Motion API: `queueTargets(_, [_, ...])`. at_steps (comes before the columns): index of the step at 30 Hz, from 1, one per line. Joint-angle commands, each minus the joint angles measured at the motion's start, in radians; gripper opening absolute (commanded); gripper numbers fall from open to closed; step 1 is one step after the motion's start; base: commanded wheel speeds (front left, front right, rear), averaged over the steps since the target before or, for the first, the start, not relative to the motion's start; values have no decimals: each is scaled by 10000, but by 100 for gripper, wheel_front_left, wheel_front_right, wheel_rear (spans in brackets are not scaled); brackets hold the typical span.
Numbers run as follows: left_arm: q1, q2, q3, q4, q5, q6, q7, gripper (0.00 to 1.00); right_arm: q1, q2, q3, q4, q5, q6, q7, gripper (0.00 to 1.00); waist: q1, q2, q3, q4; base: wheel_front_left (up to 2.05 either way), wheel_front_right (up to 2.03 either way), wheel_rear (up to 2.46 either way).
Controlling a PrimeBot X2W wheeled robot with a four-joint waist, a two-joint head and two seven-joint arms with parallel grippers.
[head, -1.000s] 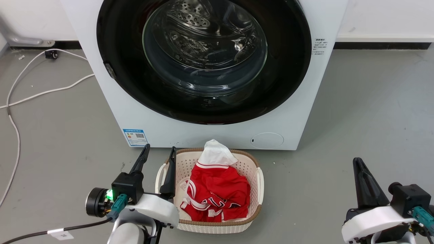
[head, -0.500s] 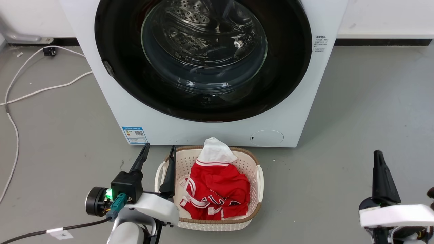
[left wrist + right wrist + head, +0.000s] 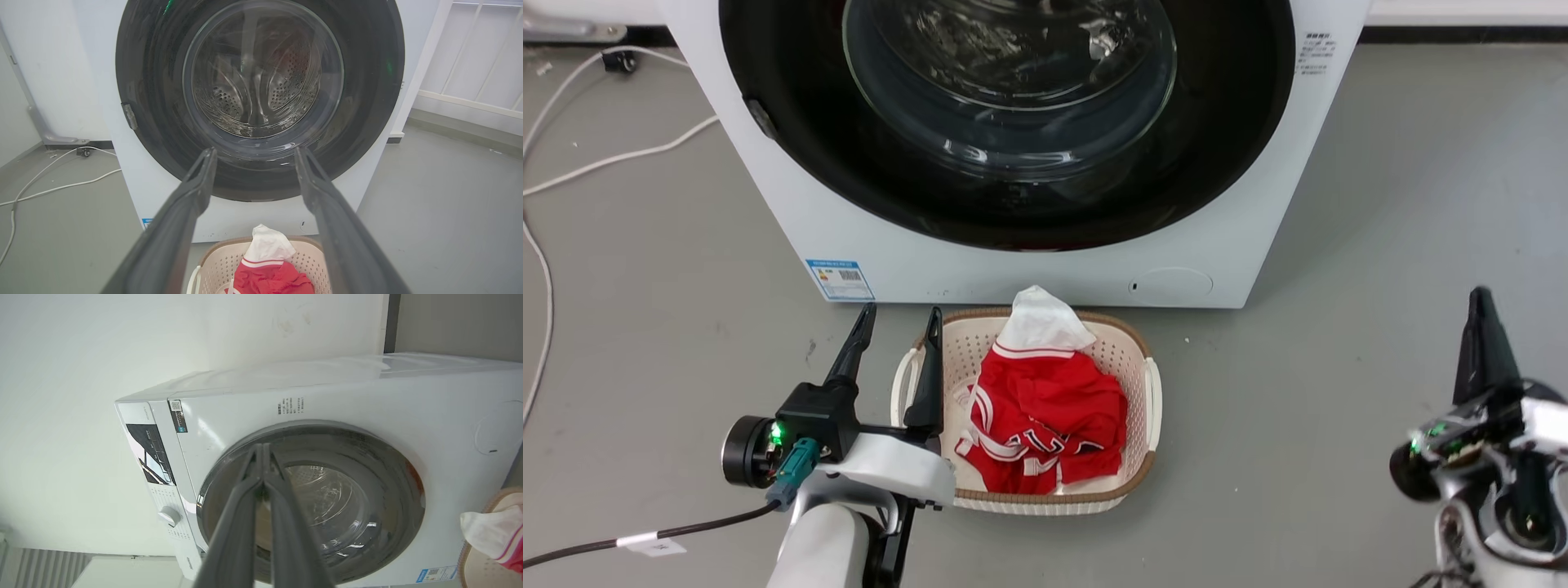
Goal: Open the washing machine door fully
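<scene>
Black, glossy washing machine door (image 3: 1009, 106): shut, flush in the front of the white washing machine (image 3: 792, 220), with a small metal fitting (image 3: 760, 119) on its left rim. Neither gripper touches it. Left gripper (image 3: 898, 314): fingers spread, empty, low by the laundry basket (image 3: 1150, 392), pointing at the door's lower half. Right gripper (image 3: 1480, 327): fingers pressed together, holding nothing, well off to the right. Judgement: opening not begun; the release and the whole swing remain.

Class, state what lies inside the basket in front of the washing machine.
Inside the basket lies a crumpled red garment with white trim, and a white cloth sticks up at the washer end. Anything beneath them is covered.
</scene>
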Motion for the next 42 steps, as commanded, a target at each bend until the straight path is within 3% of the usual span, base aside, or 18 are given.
queueTargets(1, [-178, -6, -58, -116, 56, 75, -26, 100, -513, -164, -178, 230, 432, 0, 243, 0, 0, 0, 283, 0, 0, 0, 0])
queueTargets(6, [-383, -5, -204, -422, -32, 179, -26, 100, -2089, -929, -576, 1435, 2020, 0, 913, 0, 0, 0, 827, 60, 0, 0, 0])
queueTargets(11, [-719, -5, -339, -671, -57, 250, -26, 100, -4011, -2063, -268, 3005, 2814, 0, 1412, 0, 0, 0, 1406, 145, 0, 0, 0])
queueTargets(21, [-1415, -6, -398, -1310, 85, 365, -26, 100, -8108, -3966, 1823, 5264, 2863, 0, 2933, 0, 0, 0, 2679, 398, 0, 0, 0])
queueTargets(28, [-1646, -4, -580, -1652, 138, 431, -26, 100, -10295, -4295, 3489, 6478, 2232, 0, 3940, 0, 0, 0, 3172, 587, 0, 0, 0])
queueTargets(35, [-1813, -6, -786, -1874, 69, 602, -25, 100, -11852, -3974, 4730, 7634, 1573, 0, 4459, 0, 0, 0, 3561, 699, 0, 0, 0])
queueTargets(42, [-1935, -6, -916, -1942, -5, 682, -25, 100, -12573, -3656, 5319, 8256, 1246, 0, 4814, 0, 0, 0, 3791, 770, 0, 0, 0])
